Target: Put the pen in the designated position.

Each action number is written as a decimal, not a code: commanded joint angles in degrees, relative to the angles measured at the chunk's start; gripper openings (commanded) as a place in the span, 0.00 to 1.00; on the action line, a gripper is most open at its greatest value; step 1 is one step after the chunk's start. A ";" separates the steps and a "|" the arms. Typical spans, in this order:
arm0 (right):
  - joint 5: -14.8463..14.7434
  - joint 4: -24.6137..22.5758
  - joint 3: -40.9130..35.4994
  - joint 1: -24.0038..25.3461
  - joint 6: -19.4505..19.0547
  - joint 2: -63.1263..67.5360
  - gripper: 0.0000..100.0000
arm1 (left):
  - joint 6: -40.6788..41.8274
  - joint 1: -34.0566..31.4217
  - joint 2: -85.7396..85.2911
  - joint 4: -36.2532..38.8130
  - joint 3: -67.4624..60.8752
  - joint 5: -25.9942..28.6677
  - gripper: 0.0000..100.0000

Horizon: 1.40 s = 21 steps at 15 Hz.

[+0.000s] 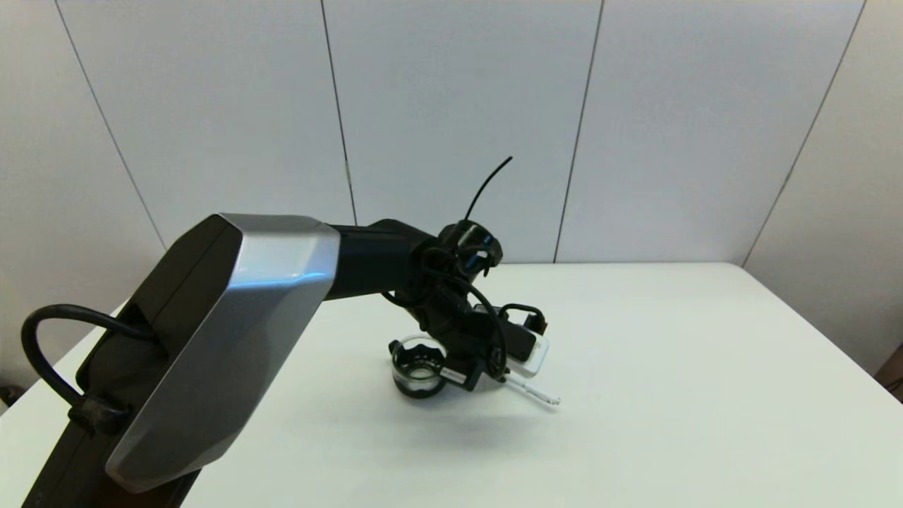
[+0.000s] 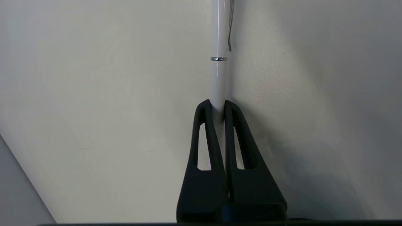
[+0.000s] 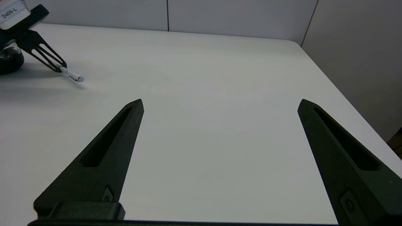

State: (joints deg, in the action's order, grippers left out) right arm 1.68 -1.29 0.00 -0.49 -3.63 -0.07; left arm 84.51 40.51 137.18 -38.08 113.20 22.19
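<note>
Left gripper [image 2: 219,105] clamps pen [image 2: 219,75] by one end, low over table [image 1: 670,353]. We judge: early release risks roll toward cup [image 1: 417,368]. Right gripper [image 3: 220,103] parked, spread wide.

One label could be read: "D405-L", in dark letters on a white camera housing [image 3: 12,12] mounted above the left tool [image 3: 58,67], seen in the right wrist view. No other legible text or numbers appeared anywhere.
</note>
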 commanded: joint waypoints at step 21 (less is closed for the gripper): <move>-0.01 -0.03 -0.70 0.05 -0.06 0.07 1.00 | -3.21 0.01 -6.75 1.52 0.00 -0.21 1.00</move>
State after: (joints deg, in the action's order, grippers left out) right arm 1.67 -1.29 0.00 -0.44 -3.66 -0.07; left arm 81.16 40.52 132.61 -36.40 113.20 21.80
